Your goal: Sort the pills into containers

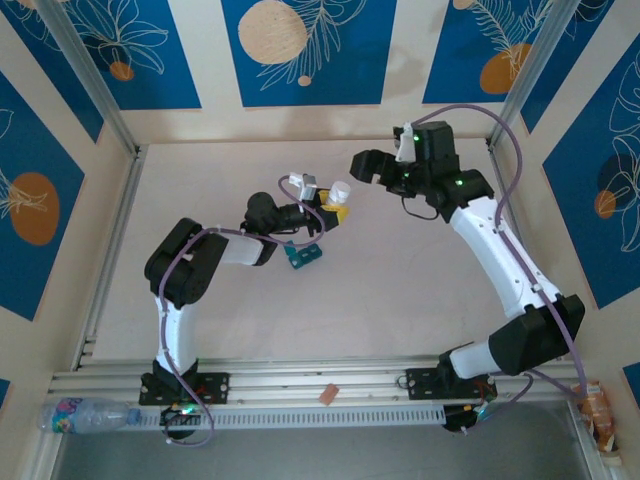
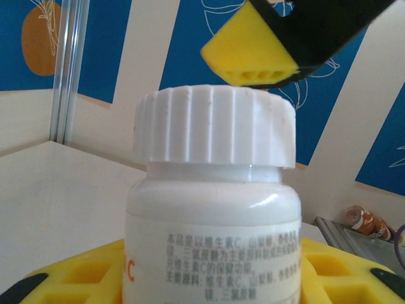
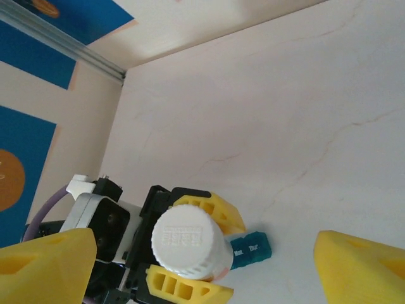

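My left gripper is shut on a small white bottle with an orange band, holding it upright above the table. In the left wrist view the ribbed cap is on, and yellow fingers flank the bottle's body. The right gripper hangs open just up and right of the cap, clear of it; one of its fingers shows above the cap. The teal-green containers lie on the table below the bottle, and their end peeks out beside it. The pills are hidden.
A plastic water bottle lies on the rail at the near left, and a snack packet sits at the near right. Metal frame posts stand at the back corners. Bare tabletop stretches beyond the bottle.
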